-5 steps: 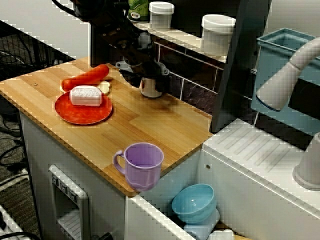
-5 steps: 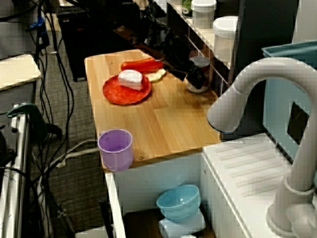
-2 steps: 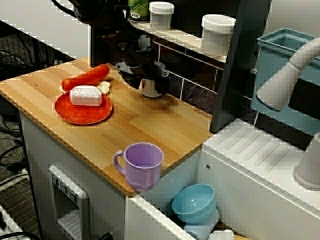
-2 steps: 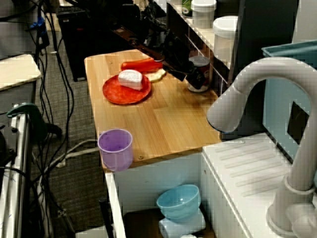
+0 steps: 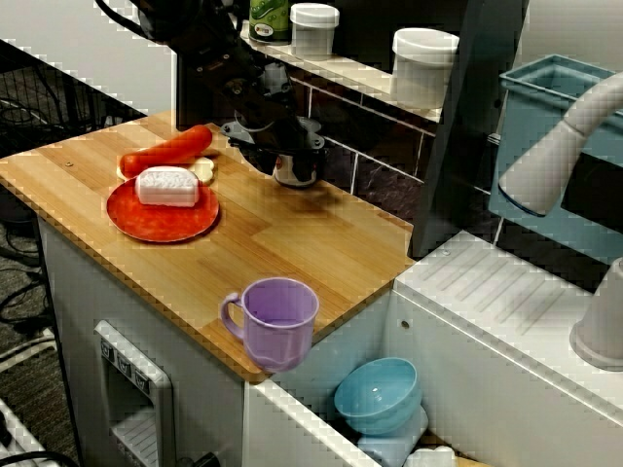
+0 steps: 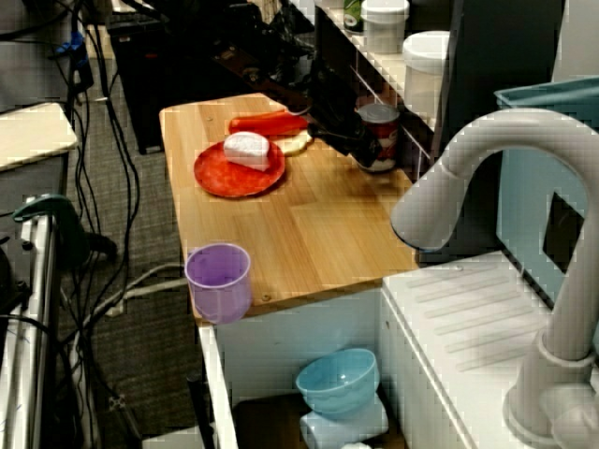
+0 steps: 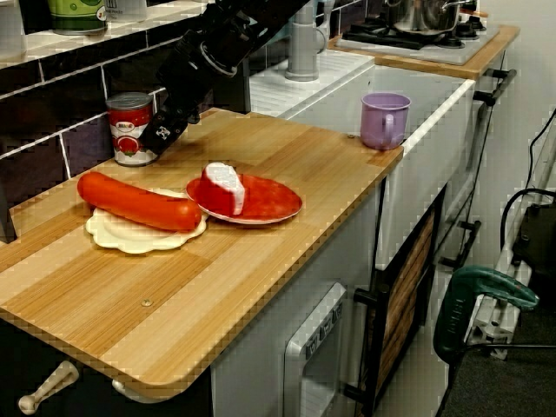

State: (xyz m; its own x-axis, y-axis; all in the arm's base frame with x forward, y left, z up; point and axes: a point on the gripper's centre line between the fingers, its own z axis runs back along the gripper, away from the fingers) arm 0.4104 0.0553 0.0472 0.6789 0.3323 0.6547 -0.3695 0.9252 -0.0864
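There is one red can (image 7: 130, 130), one red plate (image 5: 161, 230), one white block (image 5: 166, 185) and one long red sausage (image 7: 139, 201). There is one pale flat plate (image 7: 130, 241), so that makes two plates. There is one purple cup (image 5: 280, 321) and one blue bowl (image 5: 378, 394). One small white jar (image 5: 313, 29) and one big white jar (image 5: 423, 66) make two jars. There is one green can (image 7: 78, 13), so with the red one that makes two cans. There is one tap (image 5: 560, 146), one pot (image 7: 423, 13), one green tool (image 7: 482, 300) and one tabletop (image 5: 292, 243).

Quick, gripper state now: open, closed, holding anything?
Gripper: against the red can by the wall; whether it is closed on it cannot be told.
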